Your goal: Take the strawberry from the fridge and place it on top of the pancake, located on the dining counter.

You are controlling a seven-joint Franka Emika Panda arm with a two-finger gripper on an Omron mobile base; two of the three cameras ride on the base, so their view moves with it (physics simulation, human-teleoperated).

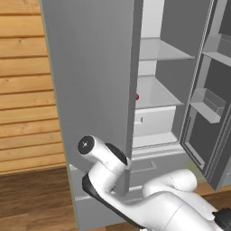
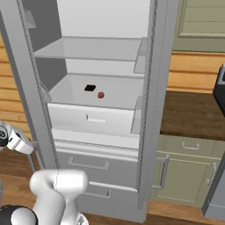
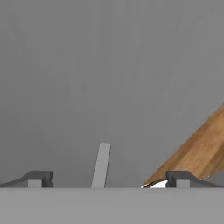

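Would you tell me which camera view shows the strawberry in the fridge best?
The right base view: the strawberry sits in plain sight on the fridge shelf beside a small black object. In the left base view, the door edge hides all but a red sliver.

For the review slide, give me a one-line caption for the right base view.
Open fridge: strawberry beside a small black object on the middle shelf, not yet picked.

wood-plank wall (image 1: 22, 90), olive cabinets (image 2: 186, 173), wooden floor (image 1: 31, 198)
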